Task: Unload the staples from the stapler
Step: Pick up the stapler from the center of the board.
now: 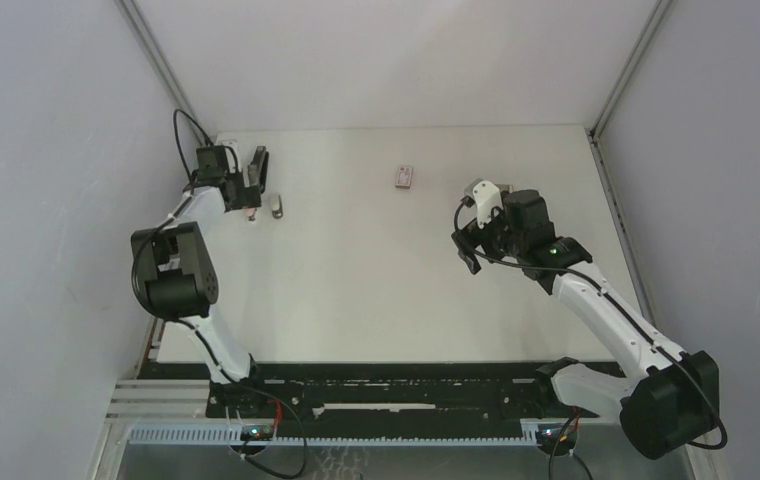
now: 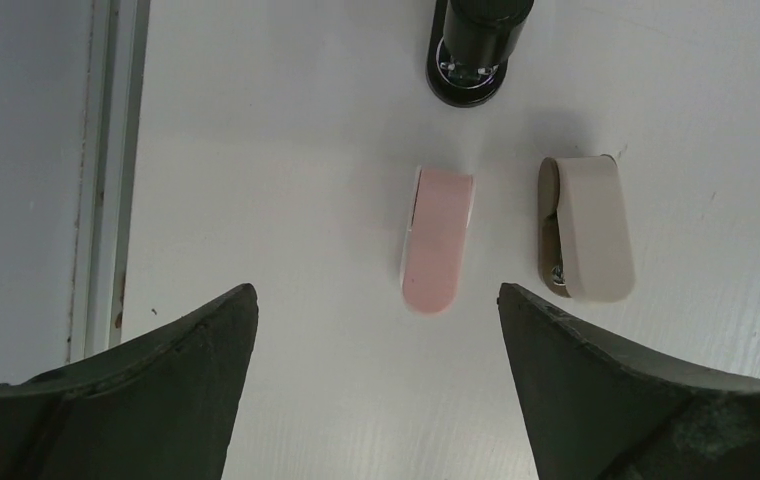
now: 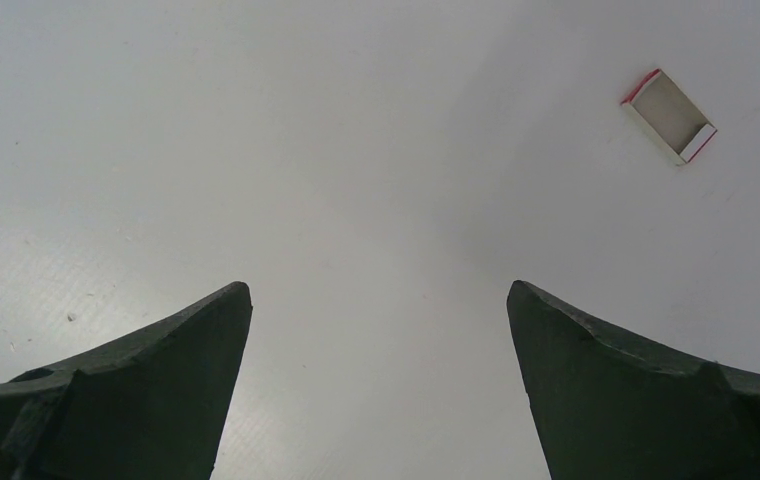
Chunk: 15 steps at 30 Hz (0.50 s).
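The black stapler point(image 1: 260, 163) lies at the far left of the table; only its rounded end point(image 2: 470, 52) shows at the top of the left wrist view. No staples are visible. My left gripper point(image 1: 240, 192) hangs above the table just short of it, open point(image 2: 376, 300), nothing between its fingers. My right gripper point(image 1: 469, 250) hovers over bare table right of centre, open and empty point(image 3: 378, 300).
A small pink stapler-like piece point(image 2: 437, 240) and a beige one point(image 2: 586, 228) lie side by side just ahead of the left fingertips. A small pink-and-white box point(image 1: 405, 177) sits at mid-table, printed side up point(image 3: 669, 116). A wall rail point(image 2: 106, 170) runs on the left.
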### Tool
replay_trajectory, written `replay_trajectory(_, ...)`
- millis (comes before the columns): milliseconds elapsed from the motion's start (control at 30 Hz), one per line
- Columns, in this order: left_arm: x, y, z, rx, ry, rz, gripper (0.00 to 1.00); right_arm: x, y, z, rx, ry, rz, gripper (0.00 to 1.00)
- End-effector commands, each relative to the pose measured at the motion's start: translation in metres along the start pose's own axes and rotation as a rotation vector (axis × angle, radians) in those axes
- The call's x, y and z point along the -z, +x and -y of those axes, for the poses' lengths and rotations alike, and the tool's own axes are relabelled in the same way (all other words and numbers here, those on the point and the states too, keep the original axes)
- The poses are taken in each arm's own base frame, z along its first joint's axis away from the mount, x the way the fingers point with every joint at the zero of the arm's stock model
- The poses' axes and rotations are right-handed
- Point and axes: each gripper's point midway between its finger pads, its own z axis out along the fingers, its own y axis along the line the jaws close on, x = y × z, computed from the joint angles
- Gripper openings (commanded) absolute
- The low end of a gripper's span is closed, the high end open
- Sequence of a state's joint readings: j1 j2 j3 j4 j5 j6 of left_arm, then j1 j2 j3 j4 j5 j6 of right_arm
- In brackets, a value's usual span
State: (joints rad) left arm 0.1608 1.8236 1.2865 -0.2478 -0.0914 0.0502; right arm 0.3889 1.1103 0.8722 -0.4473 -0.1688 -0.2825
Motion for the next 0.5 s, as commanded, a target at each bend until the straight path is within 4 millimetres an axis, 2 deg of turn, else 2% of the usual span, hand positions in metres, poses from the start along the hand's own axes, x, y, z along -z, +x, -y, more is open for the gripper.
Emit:
replay_trajectory(0, -0.003, -0.025, 0.003, 0.057, 0.032, 0.012, 0.92, 0.0, -0.012, 0.004, 0.042, 0.027, 0.05, 1.0)
replay_trajectory(233, -0.016, -0.014, 0.004, 0.088, 0.042, -0.062, 0.85, 0.0, -0.012, 0.006, 0.06, 0.045, 0.051, 1.0)
replay_trajectory(467, -0.025, -0.011, 0.002, 0.097, 0.041, -0.103, 0.78, -0.001, -0.011, 0.006, 0.07, 0.047, 0.048, 1.0)
